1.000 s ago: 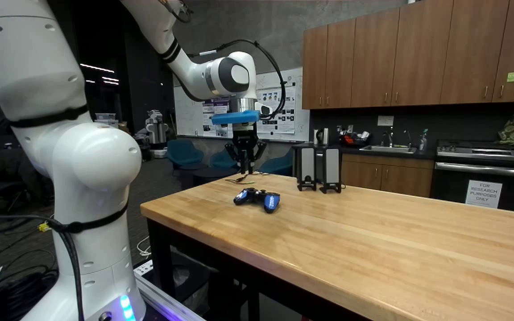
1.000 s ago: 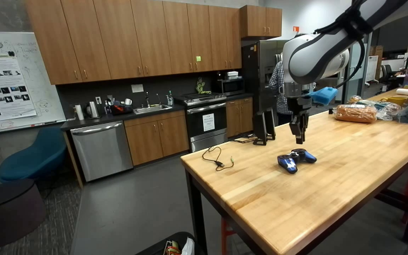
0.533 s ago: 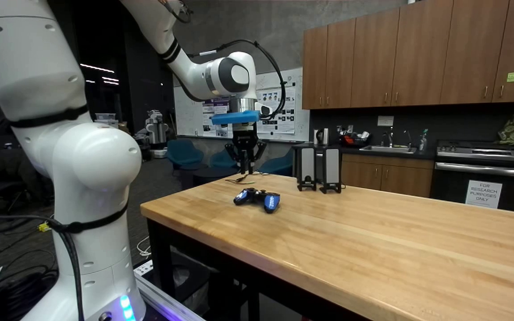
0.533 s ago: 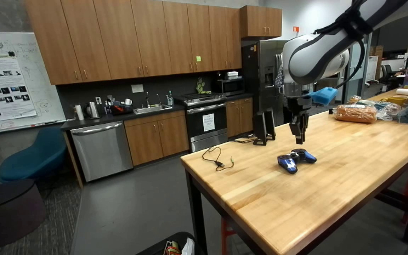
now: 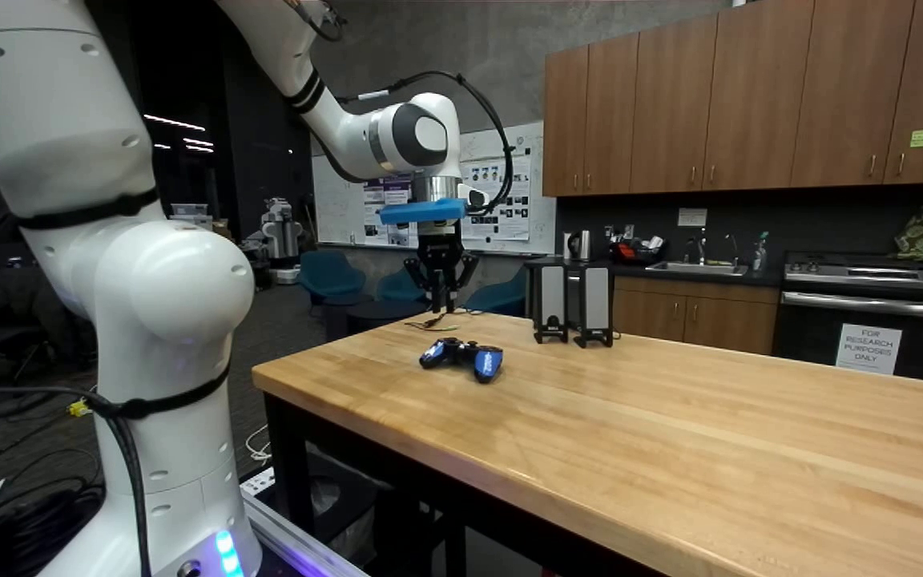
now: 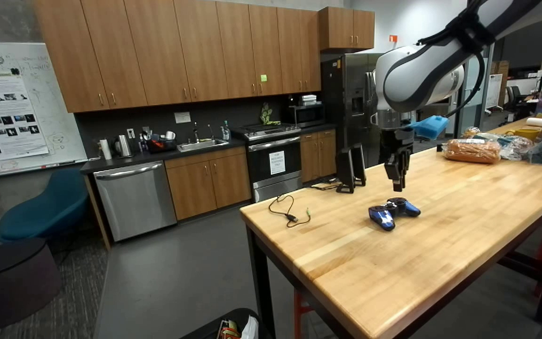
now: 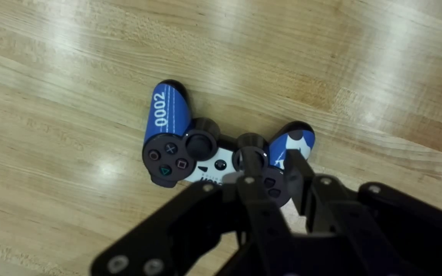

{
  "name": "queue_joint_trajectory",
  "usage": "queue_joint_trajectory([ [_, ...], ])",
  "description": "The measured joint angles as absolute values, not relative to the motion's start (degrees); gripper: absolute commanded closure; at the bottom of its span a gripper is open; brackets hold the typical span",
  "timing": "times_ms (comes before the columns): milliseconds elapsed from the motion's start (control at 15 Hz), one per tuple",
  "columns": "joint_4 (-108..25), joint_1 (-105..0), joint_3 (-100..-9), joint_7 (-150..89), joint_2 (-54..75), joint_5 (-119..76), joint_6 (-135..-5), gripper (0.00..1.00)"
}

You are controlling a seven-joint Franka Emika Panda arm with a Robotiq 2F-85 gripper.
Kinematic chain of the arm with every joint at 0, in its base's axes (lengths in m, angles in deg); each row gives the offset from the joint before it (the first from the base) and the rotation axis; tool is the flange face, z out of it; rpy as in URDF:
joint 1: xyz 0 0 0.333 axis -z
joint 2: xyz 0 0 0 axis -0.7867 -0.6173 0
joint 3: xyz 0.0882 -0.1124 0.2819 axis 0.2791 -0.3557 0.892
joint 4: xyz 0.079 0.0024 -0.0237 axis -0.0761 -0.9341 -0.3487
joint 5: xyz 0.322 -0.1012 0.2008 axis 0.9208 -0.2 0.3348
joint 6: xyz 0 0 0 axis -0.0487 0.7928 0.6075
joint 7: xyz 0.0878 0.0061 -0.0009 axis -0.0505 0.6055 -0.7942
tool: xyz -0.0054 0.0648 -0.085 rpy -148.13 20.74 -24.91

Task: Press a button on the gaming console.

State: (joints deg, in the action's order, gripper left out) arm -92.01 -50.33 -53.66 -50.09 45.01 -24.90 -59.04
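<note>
Open air lies between the hand [image 5: 443, 306] and the game controller [image 7: 219, 157] below; upright speakers [image 5: 594, 298] on the surface [image 5: 670, 433] block low passage to one side.

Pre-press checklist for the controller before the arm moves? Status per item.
1. Controller lying face up on the table: ok.
2. Triangle button unobstructed: ok, fully visible in the wrist view.
3. Gripper clear of the controller: ok, a gap shows under the fingertips in both exterior views.
4. Fingers together for a single-point press: not ok, they stand apart.
5. Fingers lined up with the triangle button: not ok, in the wrist view they appear nearer the direction buttons.
6. Controller powered on: cannot tell from these views.
</note>
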Motion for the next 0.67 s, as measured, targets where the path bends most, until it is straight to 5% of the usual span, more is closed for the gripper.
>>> queue_joint_trajectory([
  [67,-92.01,-50.33,-53.66,-50.09,45.01,-24.90,-59.04,0.49],
  [267,-92.17,-50.35,-53.60,-50.08,45.01,-24.90,-59.15,0.38],
  [533,-92.59,-50.95,-53.56,-50.08,44.23,-24.51,-60.75,0.12],
  [600,-92.56,-51.07,-53.56,-50.09,43.75,-24.39,-61.34,0.56],
  [667,-92.46,-51.08,-53.57,-50.12,43.21,-24.24,-61.90,0.52],
])
